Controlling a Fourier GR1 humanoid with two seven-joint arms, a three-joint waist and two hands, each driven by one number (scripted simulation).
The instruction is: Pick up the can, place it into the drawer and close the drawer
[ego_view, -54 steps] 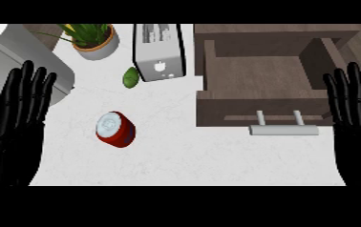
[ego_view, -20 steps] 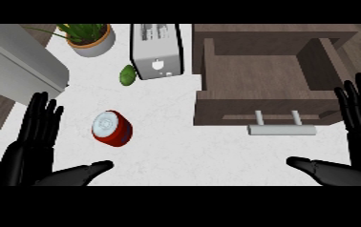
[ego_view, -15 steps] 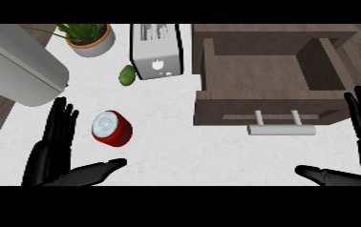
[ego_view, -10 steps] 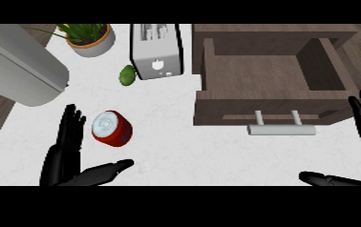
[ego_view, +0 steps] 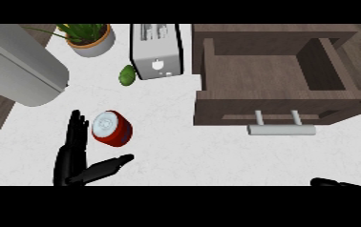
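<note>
Can stands between toaster and left robot hand.

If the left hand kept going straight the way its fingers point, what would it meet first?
The left hand points up the view, its fingers just left of the red can. It would likely brush the can first; height is unclear.

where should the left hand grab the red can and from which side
Probably around the curved red wall of the can, not its pale flat top. It stands upright on the counter, so its sides are free all round. The left hand is open just to its left, fingers alongside it and thumb below, so coming in from the left to wrap the body looks most direct.
</note>
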